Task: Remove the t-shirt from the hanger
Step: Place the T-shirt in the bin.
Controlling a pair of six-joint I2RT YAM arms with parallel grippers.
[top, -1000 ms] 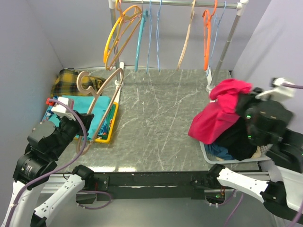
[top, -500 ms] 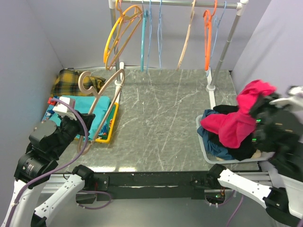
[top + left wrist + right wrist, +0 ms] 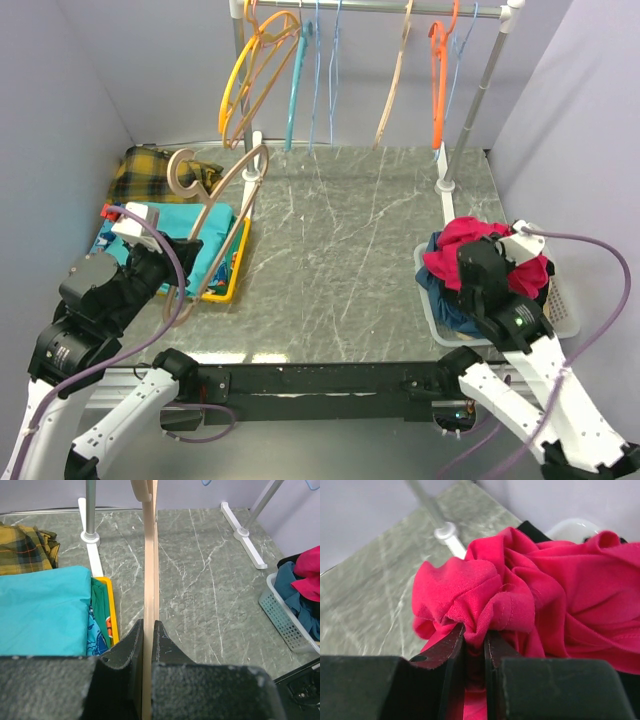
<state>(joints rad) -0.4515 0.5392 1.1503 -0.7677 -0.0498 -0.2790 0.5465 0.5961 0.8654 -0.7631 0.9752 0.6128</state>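
Here, I see my right gripper (image 3: pixel 474 631) clamped tight on the red t-shirt (image 3: pixel 545 590), bunched in the basket (image 3: pixel 282 622); well left of the basket, my left gripper (image 3: pixel 148 639) pinches the wooden hanger (image 3: pixel 150 555).

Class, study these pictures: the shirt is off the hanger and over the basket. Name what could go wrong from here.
1. The right gripper is shut on a bunched fold of the red t-shirt; on release the cloth might cling to the jaws and lift back out.
2. The shirt tops a heap in the basket, so it could slide over the rim.
3. The left gripper pinches the hanger by its thin edge; it may swivel or slip.
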